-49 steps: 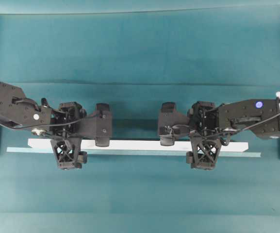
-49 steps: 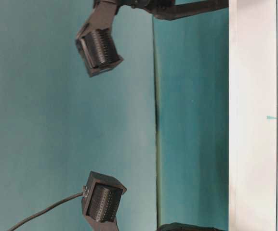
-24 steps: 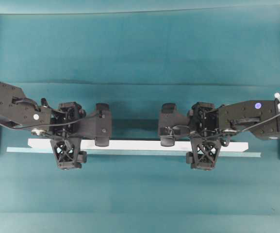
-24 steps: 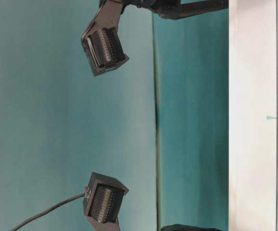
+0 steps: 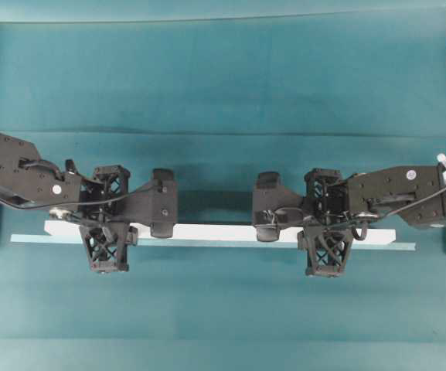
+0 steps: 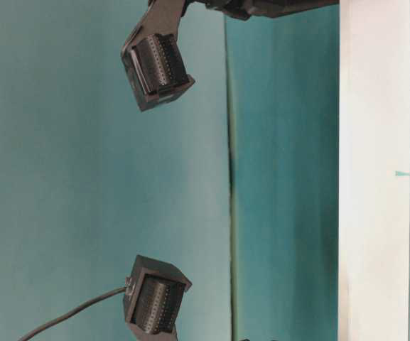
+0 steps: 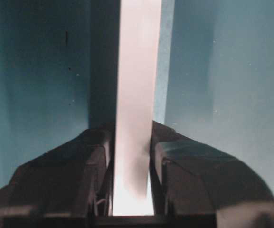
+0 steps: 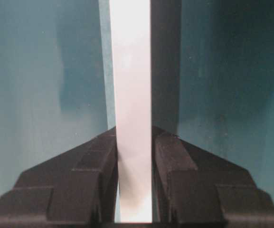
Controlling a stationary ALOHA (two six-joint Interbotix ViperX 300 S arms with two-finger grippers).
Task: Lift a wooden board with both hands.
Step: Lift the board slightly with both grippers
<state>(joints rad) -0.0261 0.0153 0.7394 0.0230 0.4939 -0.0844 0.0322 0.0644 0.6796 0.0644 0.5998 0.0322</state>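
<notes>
Teal-covered table [image 5: 223, 77] carries the wooden board [image 5: 215, 231], lying flat along a pale tape line [image 5: 22, 239]. Left gripper [image 7: 132, 190] and right gripper [image 8: 134, 190] each have fingers pressed on the board's long edges, one near each end. Board looks stiff, light, smooth-painted, so likely slippery; the spread-out edge grips suit a level lift.

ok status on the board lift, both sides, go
Left gripper jaws shut on the wooden board. Right gripper jaws shut on it too. Board level along the tape line, lift not evident yet. Nothing in the way.
</notes>
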